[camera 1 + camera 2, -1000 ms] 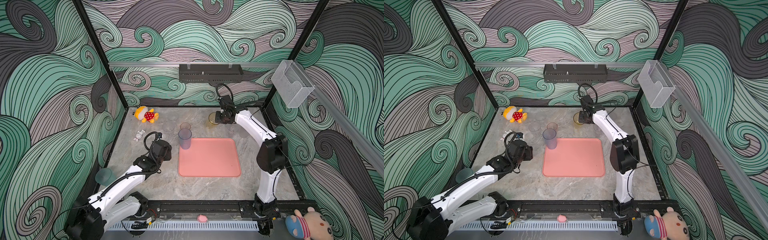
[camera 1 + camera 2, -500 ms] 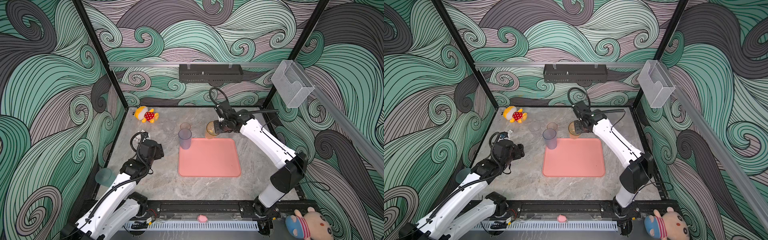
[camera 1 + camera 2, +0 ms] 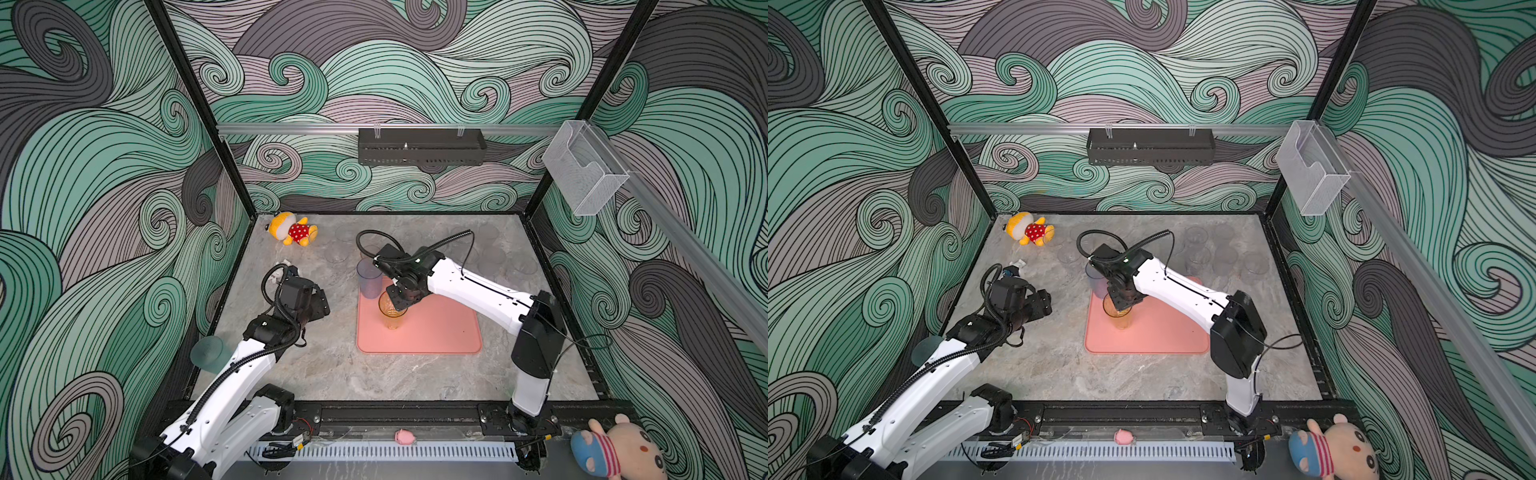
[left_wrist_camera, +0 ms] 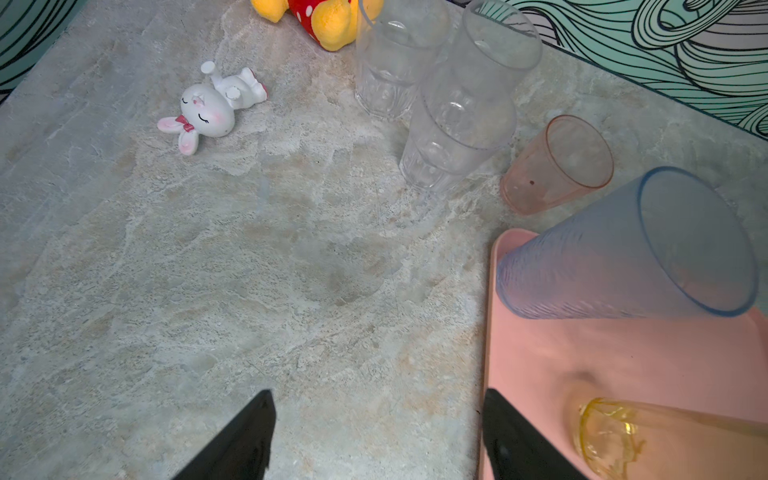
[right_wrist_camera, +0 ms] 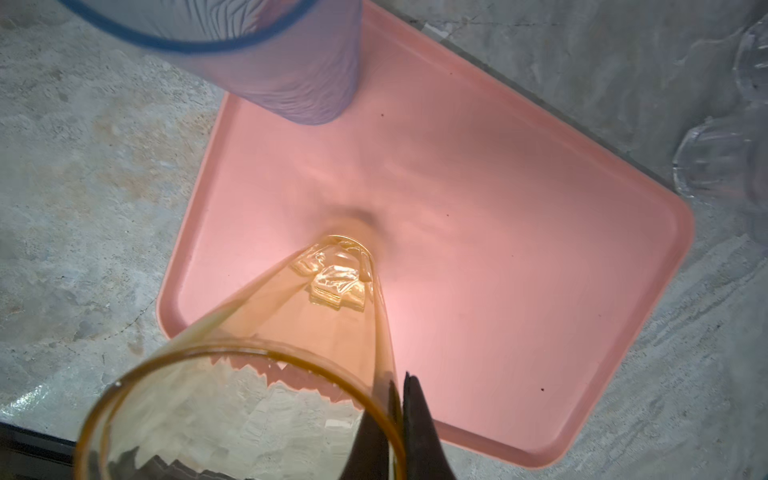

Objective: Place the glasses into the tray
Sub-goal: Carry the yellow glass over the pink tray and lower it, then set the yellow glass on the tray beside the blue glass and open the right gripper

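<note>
You are looking at a yellow plush toy (image 3: 293, 232) in a red spotted dress, lying at the far left corner of the grey marbled table (image 3: 332, 374), close to the back wall. A small white bunny figurine (image 4: 208, 110) is lying on the table near the plush, not touching it. A black perforated rack (image 3: 422, 145) is hanging from the rail on the back wall, and a white mesh box (image 3: 584, 172) is hanging from the right wall's rail. A tiny pink pig (image 3: 405, 436) is sitting on the front frame. A plush pig in blue trousers (image 3: 619, 451) is lying outside the front right corner.
</note>
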`<state>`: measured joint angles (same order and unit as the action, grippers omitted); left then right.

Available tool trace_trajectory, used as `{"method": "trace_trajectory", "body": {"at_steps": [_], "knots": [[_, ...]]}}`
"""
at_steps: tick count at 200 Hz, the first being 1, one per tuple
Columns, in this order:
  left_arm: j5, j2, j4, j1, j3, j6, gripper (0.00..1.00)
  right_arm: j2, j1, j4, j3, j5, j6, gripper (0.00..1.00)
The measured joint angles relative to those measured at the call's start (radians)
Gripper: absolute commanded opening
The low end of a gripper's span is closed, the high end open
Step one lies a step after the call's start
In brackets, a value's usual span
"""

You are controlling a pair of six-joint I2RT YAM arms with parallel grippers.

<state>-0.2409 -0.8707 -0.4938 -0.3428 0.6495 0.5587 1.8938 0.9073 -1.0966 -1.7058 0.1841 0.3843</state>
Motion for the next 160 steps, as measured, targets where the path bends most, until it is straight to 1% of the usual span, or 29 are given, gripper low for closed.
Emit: {"method": "trace_trajectory", "body": {"at_steps": [62,140,152,160], "knots": [[0.003,0.005,0.005,0.0,-0.011,0.006,0.8,0.113,0.011,0.019,-0.119,-0.033,0.02,0.04],[0.003,0.004,0.013,0.0,-0.016,0.011,0.79,0.174,0.011,0.038,-0.2,-0.038,0.039,0.05],[0.003,0.004,0.016,0.0,-0.016,0.011,0.79,0.176,0.011,0.041,-0.201,-0.038,0.041,0.06],[0.003,0.004,0.015,0.0,-0.017,0.011,0.79,0.176,0.011,0.042,-0.201,-0.039,0.043,0.08]]}}
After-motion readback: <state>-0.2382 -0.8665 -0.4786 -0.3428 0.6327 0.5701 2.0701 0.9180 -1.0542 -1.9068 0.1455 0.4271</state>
